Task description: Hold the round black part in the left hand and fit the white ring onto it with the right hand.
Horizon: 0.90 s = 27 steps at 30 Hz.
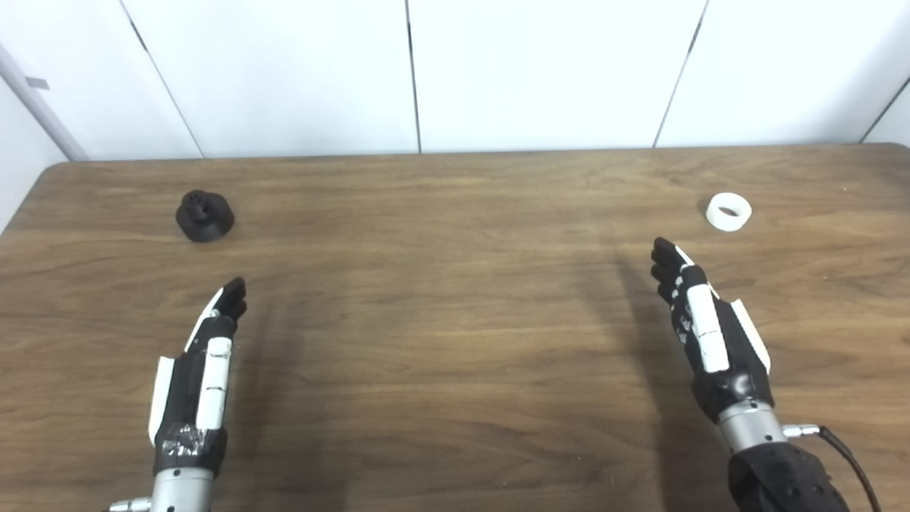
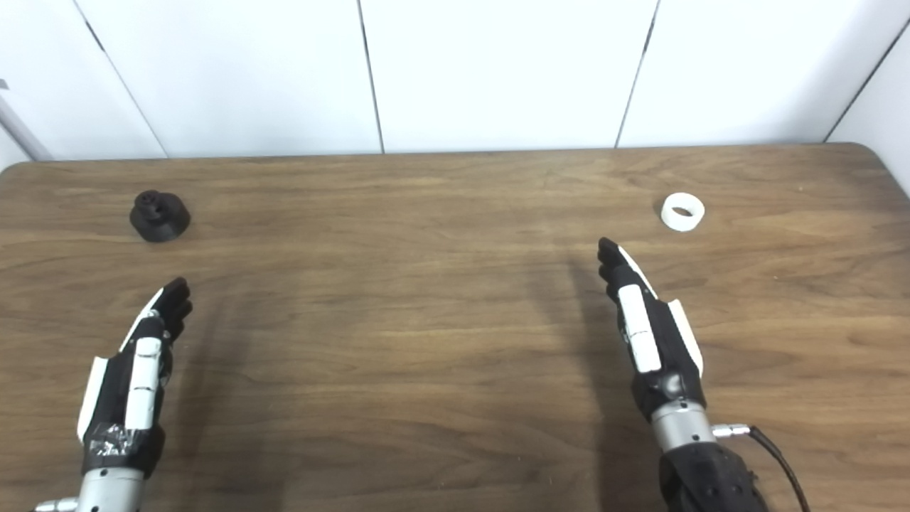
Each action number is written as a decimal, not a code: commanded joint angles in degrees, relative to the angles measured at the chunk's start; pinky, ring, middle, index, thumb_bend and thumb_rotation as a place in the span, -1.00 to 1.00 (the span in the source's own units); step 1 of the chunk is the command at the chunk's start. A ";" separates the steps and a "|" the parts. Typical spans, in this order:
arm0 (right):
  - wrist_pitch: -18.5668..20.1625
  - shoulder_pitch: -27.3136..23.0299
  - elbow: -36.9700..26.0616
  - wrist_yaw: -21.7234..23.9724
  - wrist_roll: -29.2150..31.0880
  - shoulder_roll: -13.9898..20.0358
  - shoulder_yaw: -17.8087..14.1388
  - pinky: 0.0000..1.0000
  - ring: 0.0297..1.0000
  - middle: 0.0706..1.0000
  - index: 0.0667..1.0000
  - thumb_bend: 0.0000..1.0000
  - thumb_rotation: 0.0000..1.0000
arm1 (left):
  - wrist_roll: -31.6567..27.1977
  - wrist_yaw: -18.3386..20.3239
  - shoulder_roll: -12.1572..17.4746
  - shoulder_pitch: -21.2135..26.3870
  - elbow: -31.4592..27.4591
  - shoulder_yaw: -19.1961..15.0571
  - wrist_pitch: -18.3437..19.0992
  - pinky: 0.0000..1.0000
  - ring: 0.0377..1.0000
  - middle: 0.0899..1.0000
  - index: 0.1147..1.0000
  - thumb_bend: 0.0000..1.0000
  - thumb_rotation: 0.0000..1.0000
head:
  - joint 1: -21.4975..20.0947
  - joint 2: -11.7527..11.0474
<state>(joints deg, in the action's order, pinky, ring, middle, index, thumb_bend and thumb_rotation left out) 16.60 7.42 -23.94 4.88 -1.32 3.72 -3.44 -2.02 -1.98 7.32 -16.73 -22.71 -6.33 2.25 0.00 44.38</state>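
Nearest, left hand [image 1: 199,370] near-left over the table [image 1: 455,341], fingers straight and extended, holding nothing. Right hand [image 1: 704,334] near-right, same pose, released, edge-on with fingers pointing far. Both hands apart from the parts. Farther out, black part [image 1: 205,214] sits on the table far-left, beyond the left hand, upright with its narrower top up. White ring [image 1: 729,211] lies flat far-right, just beyond and right of the right fingertips [image 1: 662,250], not touching. White wall panels [image 1: 455,71] behind.

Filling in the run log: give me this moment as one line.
stage: pre-grasp | left hand: open, short of black part | right hand: open, short of white ring | both parts on table
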 commanded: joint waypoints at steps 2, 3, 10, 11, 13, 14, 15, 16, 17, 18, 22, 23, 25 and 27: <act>-1.47 -0.18 -1.85 -0.33 0.39 0.66 -0.13 0.97 0.91 0.89 0.82 0.10 1.00 | 0.38 -0.41 -1.11 0.74 -1.12 -0.18 -1.96 1.00 0.90 0.87 0.82 0.04 0.84 | 0.07 0.08; -1.41 -0.14 -1.91 -0.33 0.33 0.69 -0.12 0.97 0.90 0.88 0.82 0.10 1.00 | 0.44 -0.42 -1.13 0.68 -1.19 -0.15 -1.88 1.00 0.90 0.88 0.82 0.04 0.85 | 0.36 0.12; -1.82 0.19 -1.67 0.07 0.34 1.19 -0.05 0.95 0.91 0.89 0.83 0.08 1.00 | 0.14 -0.16 -1.32 0.41 -0.82 0.21 -2.49 1.00 0.89 0.88 0.82 0.05 0.83 | 2.07 -1.17; -2.13 0.27 -1.46 0.13 0.36 1.28 -0.03 0.95 0.91 0.89 0.83 0.08 1.00 | 0.28 -0.12 -1.32 0.33 -0.69 0.35 -2.56 1.00 0.90 0.88 0.82 0.03 0.84 | 3.07 -1.75; -2.68 0.44 -1.05 0.16 0.42 1.45 -0.06 0.95 0.91 0.89 0.83 0.08 1.00 | 0.63 -0.12 -1.38 0.21 -0.39 0.63 -2.92 1.00 0.90 0.88 0.83 0.03 0.86 | 4.13 -2.50; -3.02 0.56 -0.81 0.16 0.44 1.58 -0.13 0.95 0.90 0.89 0.83 0.09 1.00 | 0.72 -0.16 -1.56 0.12 -0.24 0.84 -3.23 1.00 0.90 0.89 0.83 0.03 0.86 | 5.46 -3.34; -3.20 0.68 -0.70 0.21 0.62 1.69 -0.22 0.95 0.90 0.88 0.83 0.09 1.00 | 0.55 -0.11 -1.70 0.04 -0.08 1.03 -3.76 1.00 0.91 0.89 0.83 0.02 0.84 | 5.76 -3.55; -3.50 0.80 -0.49 0.40 1.10 1.84 -0.38 0.95 0.90 0.88 0.83 0.08 1.00 | 0.78 -0.24 -1.92 -0.05 0.11 1.28 -4.08 1.00 0.91 0.89 0.84 0.01 0.82 | 7.25 -4.51; -3.83 0.91 -0.28 0.60 1.65 1.97 -0.55 0.97 0.91 0.89 0.84 0.06 1.00 | 1.31 -0.52 -2.15 -0.16 0.23 1.50 -4.11 1.00 0.91 0.89 0.83 0.02 0.81 | 7.89 -4.85; -4.12 1.01 -0.08 0.71 2.07 2.12 -0.69 0.98 0.93 0.90 0.85 0.04 1.00 | 1.73 -0.81 -2.38 -0.25 0.32 1.71 -4.06 0.98 0.89 0.88 0.82 0.05 0.80 | 8.45 -5.32; -5.36 1.42 1.19 1.12 3.35 2.90 -1.40 1.00 0.94 0.91 0.87 0.01 1.00 | 3.12 -1.41 -3.30 -0.64 1.23 2.96 -4.94 0.98 0.88 0.86 0.80 0.02 0.74 | 12.67 -7.93; -5.77 1.47 1.48 1.34 3.57 3.16 -1.49 1.00 0.94 0.92 0.88 0.00 1.00 | 3.66 -1.63 -3.48 -0.70 1.54 3.27 -5.24 0.97 0.88 0.86 0.80 0.03 0.73 | 13.64 -8.42; -6.50 1.54 2.06 1.79 4.02 3.63 -1.67 1.00 0.96 0.93 0.89 0.01 1.00 | 4.43 -2.05 -3.70 -0.77 2.19 3.94 -5.90 0.98 0.88 0.85 0.78 0.04 0.71 | 15.12 -9.18; -6.72 1.62 2.32 2.08 4.08 3.98 -1.77 1.00 0.97 0.94 0.91 0.00 1.00 | 5.30 -2.54 -3.85 -0.90 2.57 4.68 -6.11 1.00 0.89 0.85 0.78 0.10 0.70 | 16.50 -9.95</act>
<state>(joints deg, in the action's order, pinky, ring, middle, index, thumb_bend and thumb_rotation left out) 12.79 8.17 -20.60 6.32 2.06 6.13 -5.00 2.14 -3.59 6.62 -16.99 -19.86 -1.91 -1.06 16.42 34.37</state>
